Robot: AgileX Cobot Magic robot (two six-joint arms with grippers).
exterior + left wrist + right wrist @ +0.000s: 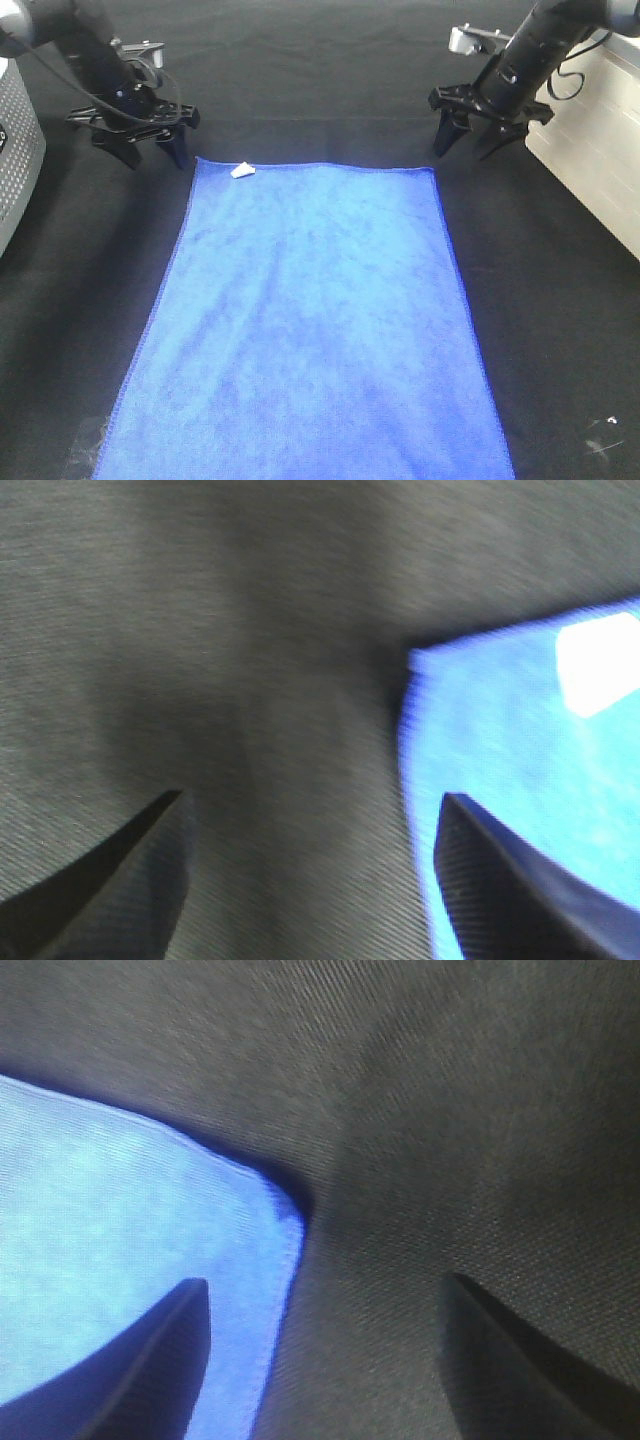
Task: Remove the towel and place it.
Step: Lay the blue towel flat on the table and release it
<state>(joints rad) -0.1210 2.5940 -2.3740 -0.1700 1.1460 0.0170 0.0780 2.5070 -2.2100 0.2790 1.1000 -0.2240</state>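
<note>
The bright blue towel (pixel 310 320) lies flat on the black cloth, its small white tag (pixel 242 170) near the far left corner. My left gripper (pixel 152 152) hangs open just beyond that far left corner, one finger over the towel's edge (pixel 480 780) and the other over black cloth. Over by the far right corner my right gripper (pixel 470 142) is open too, with one fingertip above the blue corner (pixel 240 1250). Neither holds anything. The tag shows as a white blur (pixel 600 665) in the left wrist view.
A black cloth (pixel 560 330) covers the table. A grey perforated box (pixel 15 150) stands at the left edge. A white panel (pixel 590 130) runs along the right side. Bits of clear tape (pixel 605 430) lie near the front right.
</note>
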